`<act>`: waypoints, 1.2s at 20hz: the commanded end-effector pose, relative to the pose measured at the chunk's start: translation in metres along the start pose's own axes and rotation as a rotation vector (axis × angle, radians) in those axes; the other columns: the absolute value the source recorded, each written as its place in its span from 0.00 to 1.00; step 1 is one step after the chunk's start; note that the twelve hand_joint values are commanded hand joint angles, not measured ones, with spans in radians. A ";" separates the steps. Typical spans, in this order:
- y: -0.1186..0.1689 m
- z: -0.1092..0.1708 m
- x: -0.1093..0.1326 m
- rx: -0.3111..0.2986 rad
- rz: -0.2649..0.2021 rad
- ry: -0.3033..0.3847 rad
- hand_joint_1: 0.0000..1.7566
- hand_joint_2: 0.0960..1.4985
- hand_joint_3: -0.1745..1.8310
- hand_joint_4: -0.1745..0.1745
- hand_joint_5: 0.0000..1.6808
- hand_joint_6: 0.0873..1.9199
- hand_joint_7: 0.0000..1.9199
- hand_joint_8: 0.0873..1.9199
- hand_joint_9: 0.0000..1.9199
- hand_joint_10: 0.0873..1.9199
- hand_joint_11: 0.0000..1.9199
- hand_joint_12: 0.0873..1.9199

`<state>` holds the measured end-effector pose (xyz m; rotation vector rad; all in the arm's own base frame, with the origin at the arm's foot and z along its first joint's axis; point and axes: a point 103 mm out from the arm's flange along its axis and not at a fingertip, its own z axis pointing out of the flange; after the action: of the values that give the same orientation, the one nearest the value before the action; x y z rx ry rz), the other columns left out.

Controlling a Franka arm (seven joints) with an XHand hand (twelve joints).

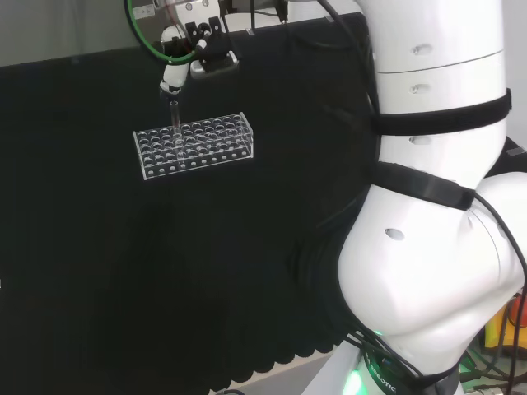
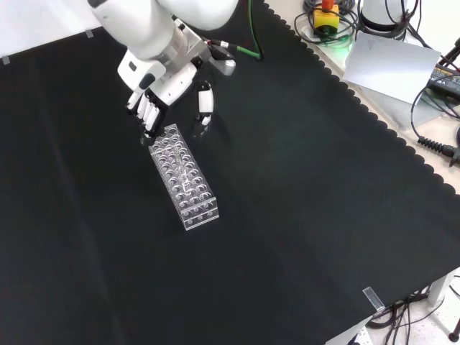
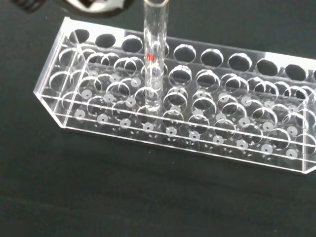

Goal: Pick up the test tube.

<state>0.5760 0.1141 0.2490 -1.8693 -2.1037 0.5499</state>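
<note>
A clear test tube [image 1: 175,130] with a small red mark stands upright, its lower end down in a hole of the clear plastic rack [image 1: 224,153]. Most of the tube rises above the rack's top plate. In the wrist view the tube [image 3: 154,54] runs from the rack [image 3: 207,133] up towards the hand, its round end above the rack's floor. In the head view the hand [image 1: 173,81] hangs right over the tube, its fingertips closed on the tube's top. In the front view the hand [image 2: 154,90] is over the far end of the rack [image 2: 190,192].
The rack's other holes look empty. Black cloth lies all around the rack. The arm's white links [image 1: 428,164] fill the right of the head view. Cables, papers and a red button box [image 2: 325,14] lie beyond the cloth's scalloped edge in the front view.
</note>
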 end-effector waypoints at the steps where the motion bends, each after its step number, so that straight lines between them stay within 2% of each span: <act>1: 0.012 0.017 0.007 0.028 0.001 -0.052 0.48 0.43 0.37 0.08 0.29 0.03 0.33 0.43 0.27 0.42 0.10 0.77; 11: 0.030 0.038 0.013 0.054 -0.009 -0.138 0.49 0.43 0.37 0.08 0.29 0.04 0.35 0.43 0.28 0.42 0.10 0.77; 17: 0.039 0.043 0.012 0.049 0.004 -0.160 0.50 0.42 0.38 0.09 0.28 0.09 0.42 0.42 0.31 0.40 0.11 0.76; 21: 0.042 0.047 0.009 0.045 0.020 -0.150 0.51 0.41 0.39 0.11 0.30 0.21 0.49 0.41 0.37 0.37 0.14 0.75; 24: 0.044 0.049 0.007 0.039 0.036 -0.124 0.53 0.41 0.40 0.09 0.33 0.30 0.57 0.39 0.45 0.34 0.18 0.73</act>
<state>0.5912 0.1233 0.1889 -1.8786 -2.1485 0.7532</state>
